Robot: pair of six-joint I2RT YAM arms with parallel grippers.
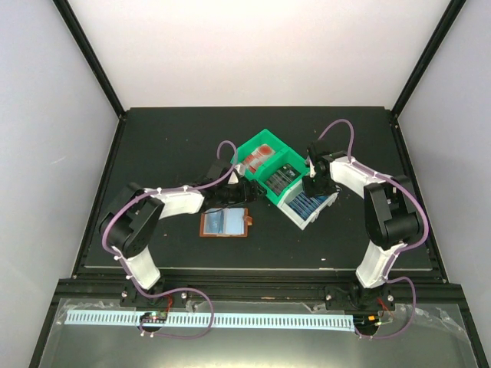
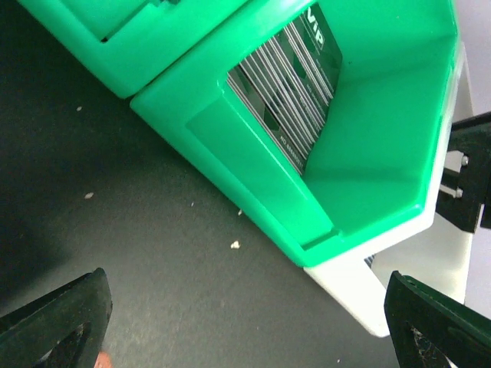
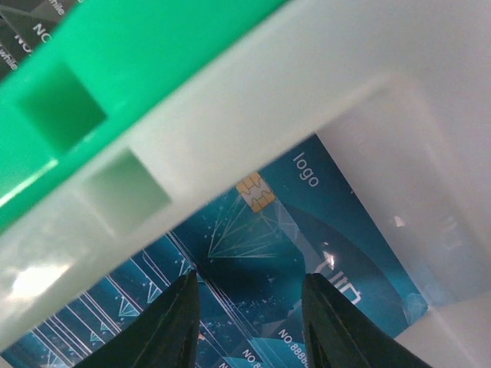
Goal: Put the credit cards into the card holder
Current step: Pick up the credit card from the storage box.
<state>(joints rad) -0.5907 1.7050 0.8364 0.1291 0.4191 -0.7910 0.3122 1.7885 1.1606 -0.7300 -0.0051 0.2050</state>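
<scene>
Right wrist: right gripper [image 3: 252, 284] narrow over blue card [image 3: 337, 230], white bin wall [image 3: 253, 100] alongside

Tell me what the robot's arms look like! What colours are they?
Each arm is built from chunky white and black parts. The left arm and the right arm each have a thin purple cable looping along them. At the tips, the left gripper and the right gripper each have two dark, blackish fingers.

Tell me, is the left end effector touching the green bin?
Apart. Left wrist view: fingers of the left end effector sit clear of the green bin, table between.
</scene>
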